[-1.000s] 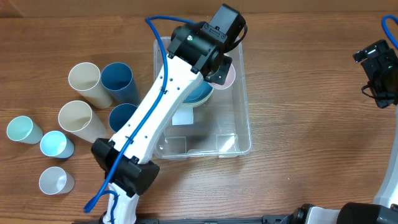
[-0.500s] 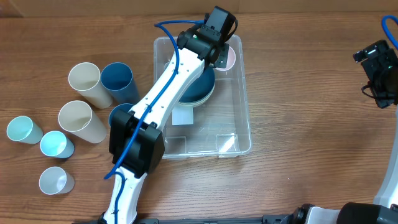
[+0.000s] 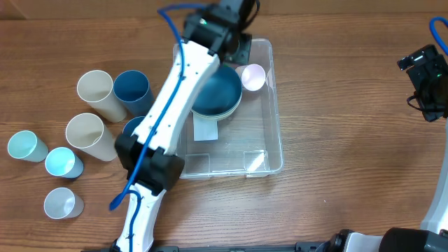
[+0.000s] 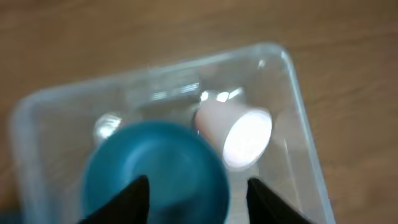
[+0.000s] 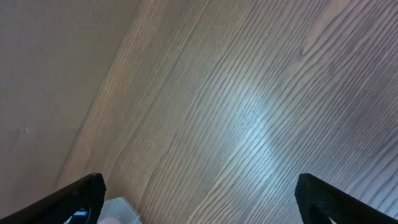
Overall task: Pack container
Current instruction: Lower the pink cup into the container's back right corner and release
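Observation:
The container (image 3: 274,133) is a large clear bin in mid-table, with a white label (image 3: 205,131) on its bottom. Inside it sit a blue bowl (image 3: 218,94) and a small pink cup (image 3: 253,77) lying on its side at the far right corner. My left gripper (image 3: 238,45) is above the bin's far edge, open and empty. The left wrist view shows its fingers (image 4: 134,200) apart above the bowl (image 4: 155,174), with the cup (image 4: 239,134) and the bin rim (image 4: 298,93) beyond. My right gripper (image 3: 421,73) is open and empty at the far right.
Left of the bin stand loose cups: two cream (image 3: 94,91), two dark blue (image 3: 131,91) and three pale blue or white ones (image 3: 63,162). The left arm crosses over the bin's left side. The right wrist view shows bare wood and a bin corner (image 5: 118,211).
My left gripper has drawn back from the pink cup toward the bin's far edge. The cup now lies free in the bin's far right corner. The right arm has not moved.

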{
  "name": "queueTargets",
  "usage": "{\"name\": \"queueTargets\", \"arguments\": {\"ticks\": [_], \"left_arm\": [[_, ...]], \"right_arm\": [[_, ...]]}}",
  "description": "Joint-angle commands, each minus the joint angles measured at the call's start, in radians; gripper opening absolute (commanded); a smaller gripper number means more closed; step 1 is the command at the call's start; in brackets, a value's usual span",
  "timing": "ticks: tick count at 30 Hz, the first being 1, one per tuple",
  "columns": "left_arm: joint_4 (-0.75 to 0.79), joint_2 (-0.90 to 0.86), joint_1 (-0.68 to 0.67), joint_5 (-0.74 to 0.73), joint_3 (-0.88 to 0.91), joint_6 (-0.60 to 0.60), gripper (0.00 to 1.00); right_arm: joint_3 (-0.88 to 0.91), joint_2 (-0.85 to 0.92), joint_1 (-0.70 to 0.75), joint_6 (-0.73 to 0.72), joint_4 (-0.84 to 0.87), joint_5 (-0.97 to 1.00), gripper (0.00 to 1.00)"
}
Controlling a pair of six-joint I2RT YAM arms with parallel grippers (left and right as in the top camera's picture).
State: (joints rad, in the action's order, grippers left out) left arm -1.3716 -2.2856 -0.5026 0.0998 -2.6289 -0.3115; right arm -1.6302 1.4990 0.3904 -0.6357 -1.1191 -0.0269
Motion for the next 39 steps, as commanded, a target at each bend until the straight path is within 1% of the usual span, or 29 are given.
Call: {"name": "queueTargets", "arguments": {"ticks": [1, 2, 3, 4, 5, 6, 8, 10, 11, 14, 16, 21, 31, 36, 39], "left_arm": [[-0.209, 0.020, 0.071, 0.080, -0.290, -0.037, 0.54], [-0.259, 0.022, 0.097, 0.074, -0.351, -0.042, 0.54], [-0.288, 0.022, 0.113, 0.055, -0.389, -0.041, 0.52], [-0.316, 0.022, 0.138, -0.019, -0.414, -0.023, 0.48], [-0.317, 0.018, 0.143, -0.080, -0.399, 0.033, 0.44], [-0.309, 0.013, 0.136, -0.103, -0.351, 0.081, 0.43], [-0.254, 0.002, 0.112, -0.120, -0.258, 0.179, 0.44], [-0.154, -0.016, 0.072, -0.127, -0.137, 0.269, 0.46], [-0.112, -0.029, 0.057, -0.126, -0.093, 0.295, 0.48], [-0.013, -0.064, 0.030, -0.127, 0.002, 0.326, 0.48], [0.029, -0.096, 0.023, -0.128, 0.032, 0.358, 0.48], [0.034, -0.198, -0.002, -0.126, 0.033, 0.473, 0.47], [0.068, -0.219, -0.037, -0.105, 0.036, 0.492, 0.47], [0.072, -0.256, -0.035, -0.023, 0.037, 0.491, 0.47], [0.084, -0.277, -0.035, 0.063, 0.036, 0.434, 0.44]], "right_arm": [[-0.009, -0.005, -0.002, -0.005, 0.003, 0.003, 1.00], [-0.009, -0.005, -0.002, -0.005, 0.003, 0.003, 1.00], [-0.009, -0.005, -0.002, -0.005, 0.003, 0.003, 1.00], [-0.009, -0.005, -0.002, -0.005, 0.003, 0.003, 1.00], [-0.009, -0.005, -0.002, -0.005, 0.003, 0.003, 1.00], [-0.009, -0.005, -0.002, -0.005, 0.003, 0.003, 1.00], [-0.009, -0.005, -0.002, -0.005, 0.003, 0.003, 1.00], [-0.009, -0.005, -0.002, -0.005, 0.003, 0.003, 1.00], [-0.009, -0.005, -0.002, -0.005, 0.003, 0.003, 1.00], [-0.009, -0.005, -0.002, -0.005, 0.003, 0.003, 1.00], [-0.009, -0.005, -0.002, -0.005, 0.003, 0.003, 1.00], [-0.009, -0.005, -0.002, -0.005, 0.003, 0.003, 1.00], [-0.009, -0.005, -0.002, -0.005, 0.003, 0.003, 1.00], [-0.009, -0.005, -0.002, -0.005, 0.003, 0.003, 1.00], [-0.009, -0.005, -0.002, -0.005, 0.003, 0.003, 1.00]]}}
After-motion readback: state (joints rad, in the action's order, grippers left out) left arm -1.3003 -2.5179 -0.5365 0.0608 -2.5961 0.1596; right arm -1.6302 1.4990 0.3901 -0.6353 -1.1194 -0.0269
